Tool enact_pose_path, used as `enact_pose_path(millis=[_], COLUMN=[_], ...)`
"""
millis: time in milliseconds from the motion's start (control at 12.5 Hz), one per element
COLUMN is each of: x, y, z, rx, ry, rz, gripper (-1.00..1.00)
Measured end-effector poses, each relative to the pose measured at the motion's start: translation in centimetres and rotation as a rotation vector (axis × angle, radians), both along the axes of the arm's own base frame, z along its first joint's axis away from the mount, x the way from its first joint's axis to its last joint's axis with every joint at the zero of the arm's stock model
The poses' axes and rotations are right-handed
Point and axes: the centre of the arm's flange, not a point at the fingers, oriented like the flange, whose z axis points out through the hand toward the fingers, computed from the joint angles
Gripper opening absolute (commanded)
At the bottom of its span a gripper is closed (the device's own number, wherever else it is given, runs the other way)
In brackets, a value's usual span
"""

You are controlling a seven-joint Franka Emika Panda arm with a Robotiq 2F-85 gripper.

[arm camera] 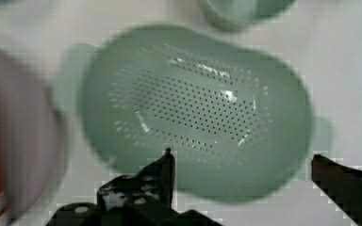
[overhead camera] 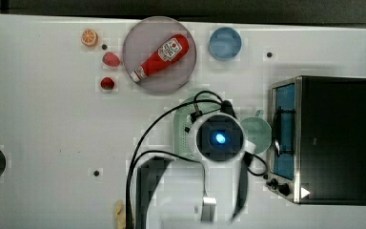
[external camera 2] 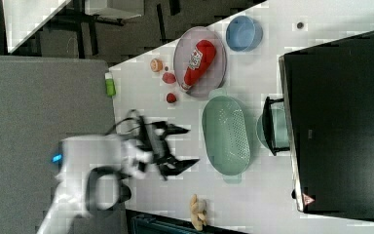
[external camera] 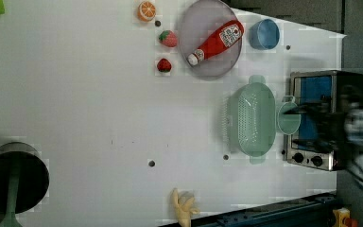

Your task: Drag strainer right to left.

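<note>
Tool (arm camera: 242, 162) above strainer (arm camera: 195, 110), jaws spread wide, empty; cup (external camera: 288, 118) close beside strainer; bare bench (external camera: 85, 94) on other side.

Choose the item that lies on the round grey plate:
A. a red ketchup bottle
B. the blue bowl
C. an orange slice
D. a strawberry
A: the red ketchup bottle lies slantwise on the grey plate, while the fruit pieces and the bowl sit on the table beside it.
</note>
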Motion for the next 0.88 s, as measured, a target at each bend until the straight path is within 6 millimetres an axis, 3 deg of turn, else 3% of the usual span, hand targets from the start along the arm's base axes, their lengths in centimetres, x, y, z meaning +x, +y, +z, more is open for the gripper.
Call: enact_pose_path(millis=[160, 320, 560, 880], x=[0.4, 0.7, 0.5, 1.0], y=[0.8, 1.0, 1.7, 1.9], z=[-7.0, -11.3, -15.2, -18.5], rx=[-0.008, -0.016, -0.014, -0.022], ry=[0.079, 0.084, 0.070, 0.016], rz=[-0.083, -0.131, -0.147, -0.202], gripper=[1.00, 1.00, 1.00, 1.00])
